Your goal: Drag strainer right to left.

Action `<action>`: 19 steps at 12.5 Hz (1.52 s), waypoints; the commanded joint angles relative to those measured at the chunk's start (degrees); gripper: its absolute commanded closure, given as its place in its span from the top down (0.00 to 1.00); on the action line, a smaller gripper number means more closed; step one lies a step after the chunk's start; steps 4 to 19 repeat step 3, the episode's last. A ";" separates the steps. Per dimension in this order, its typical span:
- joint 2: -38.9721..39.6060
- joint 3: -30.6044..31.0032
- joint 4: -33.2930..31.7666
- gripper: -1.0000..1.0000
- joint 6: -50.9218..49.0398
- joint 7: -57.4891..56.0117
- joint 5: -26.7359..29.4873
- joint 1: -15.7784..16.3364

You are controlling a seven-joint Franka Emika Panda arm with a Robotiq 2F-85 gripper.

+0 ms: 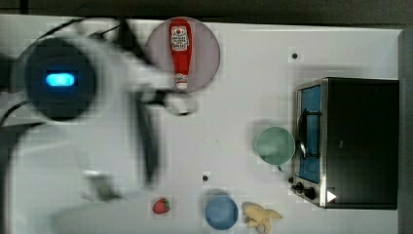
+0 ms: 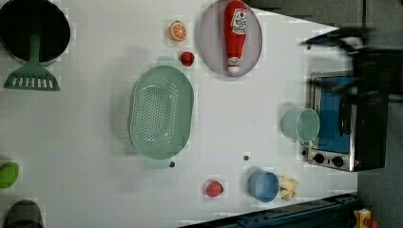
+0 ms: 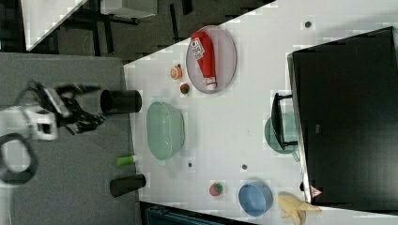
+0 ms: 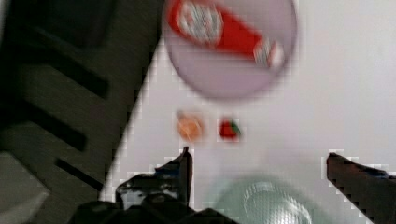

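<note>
The tool [image 4: 257, 161] hangs with its fingers [image 4: 184, 170] spread wide and holding nothing, above the strainer [image 4: 264, 200] and not touching it. In the left view the strainer [image 2: 161, 111] sits on the white tabletop [image 2: 95, 142], between the spatula [image 2: 32, 78] and the ketchup plate [image 2: 209, 52]. By my reading no drag has begun; the descent, grip and whole pull remain.

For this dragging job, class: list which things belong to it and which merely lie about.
Belonging to the job:
strainer
gripper, jaws open

Lying about:
ketchup bottle on its plate
green cup
blue bowl
banana
toaster oven
spatula
</note>
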 commanded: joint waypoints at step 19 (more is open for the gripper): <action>-5.02 -11.86 -2.16 1.00 -11.21 -32.36 -6.41 -4.56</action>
